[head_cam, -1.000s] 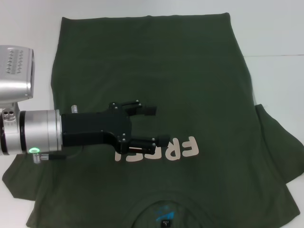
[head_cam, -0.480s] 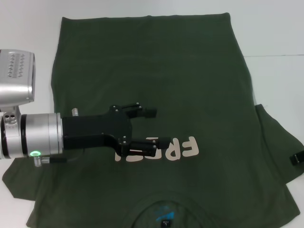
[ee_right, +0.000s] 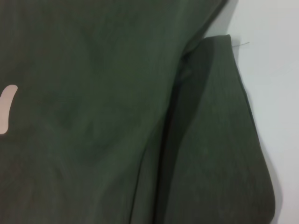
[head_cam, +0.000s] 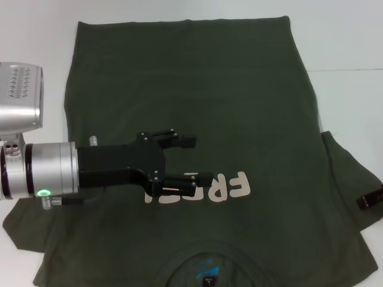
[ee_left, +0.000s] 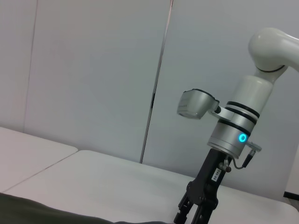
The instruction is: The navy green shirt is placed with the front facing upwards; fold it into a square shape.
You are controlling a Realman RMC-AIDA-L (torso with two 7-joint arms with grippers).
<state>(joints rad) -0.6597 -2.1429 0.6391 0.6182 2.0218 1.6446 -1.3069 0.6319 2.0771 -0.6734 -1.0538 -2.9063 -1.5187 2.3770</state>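
Note:
The navy green shirt (head_cam: 197,84) lies flat on the white table, front up, with the pale "FREE!" lettering (head_cam: 230,186) and the neckline with blue print (head_cam: 206,272) near me. My left gripper (head_cam: 197,159) is open and empty, held over the chest, partly over the left part of the lettering. Only a small black part of my right gripper (head_cam: 371,200) shows at the right edge, by the shirt's right sleeve (head_cam: 353,185). The right wrist view looks down on that sleeve (ee_right: 219,140). The left wrist view shows the right arm (ee_left: 233,130) standing over the table.
The white table (head_cam: 347,36) shows around the shirt at the back, left and right. The left arm's silver wrist (head_cam: 36,170) hangs over the shirt's left sleeve. A grey panelled wall (ee_left: 93,70) stands behind the table.
A part of my right gripper has come into view at the right edge by the sleeve. My left gripper has barely shifted and stays open.

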